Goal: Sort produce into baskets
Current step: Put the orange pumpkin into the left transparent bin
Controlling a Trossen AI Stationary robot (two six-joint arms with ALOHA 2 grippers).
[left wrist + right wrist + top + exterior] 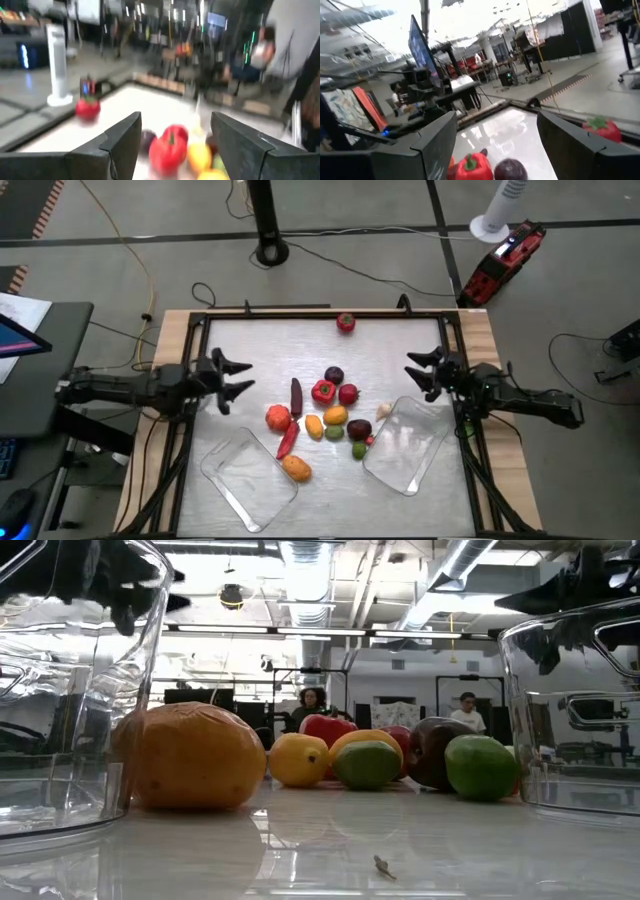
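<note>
Both baskets [60, 690] cut off by edges; produce [167, 150] blurred.

We see a glossy red bell pepper [323, 390] with green stem, a dark purple round fruit [334, 375], a long red chilli [288, 438], a green lime [359, 449], two clear colourless plastic trays [232, 480], a pale silvery tabletop [280, 345]

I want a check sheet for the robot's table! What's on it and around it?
Surface: pale table top, framed by dark rails.
Job's things: two clear baskets, left basket and right basket, both empty; an orange piece touches the left one's edge. Produce heaped mid-table, with a red pepper and a green lime; one tomato sits alone at the far edge.
Clutter: a tiny scrap on the near table.
Hands: left hand and right hand open, holding nothing, above the table.
Cables: loose cable on the floor.
Surroundings: red tool, white fan base, people far behind.
</note>
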